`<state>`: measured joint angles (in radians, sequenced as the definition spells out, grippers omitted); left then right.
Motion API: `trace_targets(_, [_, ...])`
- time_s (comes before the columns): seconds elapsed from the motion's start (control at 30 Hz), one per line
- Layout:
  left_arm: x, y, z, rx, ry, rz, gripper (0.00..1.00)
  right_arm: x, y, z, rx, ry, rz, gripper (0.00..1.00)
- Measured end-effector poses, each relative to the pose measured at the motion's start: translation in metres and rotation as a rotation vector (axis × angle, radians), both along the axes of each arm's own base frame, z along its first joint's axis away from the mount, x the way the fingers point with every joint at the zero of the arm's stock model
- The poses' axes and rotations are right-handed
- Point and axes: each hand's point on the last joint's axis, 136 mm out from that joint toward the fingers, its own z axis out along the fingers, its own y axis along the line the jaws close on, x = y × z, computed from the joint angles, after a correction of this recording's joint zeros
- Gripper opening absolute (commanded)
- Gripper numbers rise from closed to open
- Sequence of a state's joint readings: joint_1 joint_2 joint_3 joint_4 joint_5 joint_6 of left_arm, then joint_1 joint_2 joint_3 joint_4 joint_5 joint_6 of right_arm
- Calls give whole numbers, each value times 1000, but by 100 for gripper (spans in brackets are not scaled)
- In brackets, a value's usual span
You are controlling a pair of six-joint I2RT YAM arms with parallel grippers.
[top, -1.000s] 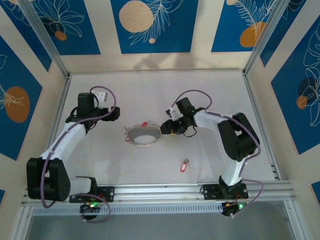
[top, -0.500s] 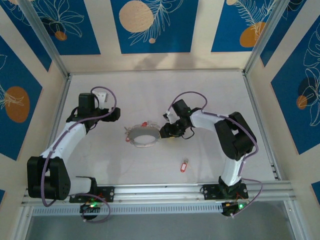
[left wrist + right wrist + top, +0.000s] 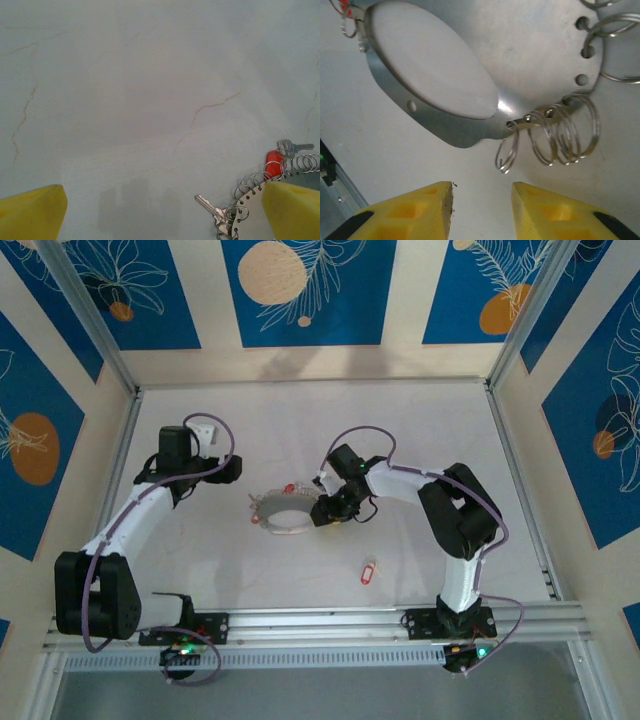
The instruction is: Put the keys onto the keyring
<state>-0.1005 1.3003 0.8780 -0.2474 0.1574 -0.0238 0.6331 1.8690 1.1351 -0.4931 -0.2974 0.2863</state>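
Top external, layout? (dev)

White table [image 3: 400, 420] takes up the middle of the frame. Left arm [image 3: 140, 510] runs up the left side. Right arm [image 3: 440, 490] bends in from the right toward centre. (kim)

Keyring? (dev)

Keyring [image 3: 272, 525] lies flat at mid-frame, slightly left of centre. Right gripper [image 3: 325, 510] is at its right edge; can't tell contact from above. Left gripper [image 3: 228, 468] sits up-left of it, apart. (kim)

Fingers? (dev)

Right wrist: jaws partway open and holding nothing, with bare table in the gap. Yellow fingertips [image 3: 430, 210] sit at the bottom edge, and the keyring band is just above them in frame. Left wrist: jaws spread wide with fingers in the bottom corners, holding nothing. (kim)

Keys? (dev)

Loose key [image 3: 369, 571] with a red tag lies lower right of centre, well apart from the keyring. Left wrist, lower right: keys [image 3: 212, 210] at the keyring's rim. Right wrist, centre right: wire rings [image 3: 555, 140] hang from holes in the band. (kim)
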Motion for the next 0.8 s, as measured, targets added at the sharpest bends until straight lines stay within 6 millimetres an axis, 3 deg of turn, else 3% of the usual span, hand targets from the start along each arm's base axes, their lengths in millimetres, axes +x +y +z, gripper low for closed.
trace_targets(0.27, [-1, -3, 0, -2, -1, -10, 100, 3, -9, -5, -47, -22, -19, 36])
trace_targets(0.37, [-1, -5, 1, -6, -3, -17, 100, 0, -14, 3, -40, -38, -30, 31])
trace_targets(0.57, [-1, -9, 1, -10, -5, -32, 100, 1, -15, 19, -8, -70, -45, 34])
trace_targets(0.7, [-2, -12, 1, -9, -6, -43, 100, 0, -12, 20, 8, -51, -38, 34])
trace_targets(0.8, [-2, -14, 1, -10, -6, -48, 100, 10, -3, 17, 3, -37, -36, 34])
